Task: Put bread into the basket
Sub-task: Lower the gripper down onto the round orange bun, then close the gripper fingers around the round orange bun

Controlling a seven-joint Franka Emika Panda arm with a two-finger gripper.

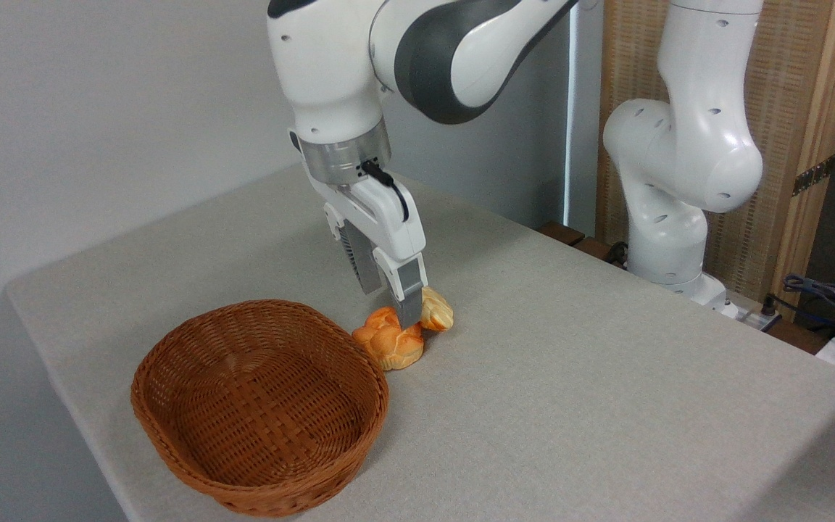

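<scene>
The bread (387, 346), a glossy orange knotted bun, lies on the table just right of the basket (171, 428), close to its rim. The reddish-brown wicker basket holds nothing. My gripper (391, 309) hangs straight down over the bun with its fingers apart. The nearer fingertip (409, 313) reaches the bun's upper right side, between the bun and a paler loaf. The farther finger (369, 272) ends behind the bun, a little short of it. Nothing is lifted off the table.
A paler yellow loaf (438, 309) lies against the bun's far right side, partly hidden by the nearer finger. The arm's white base (671, 239) stands at the table's far right edge, with cables (823, 297) beyond it. A grey wall lies behind the table.
</scene>
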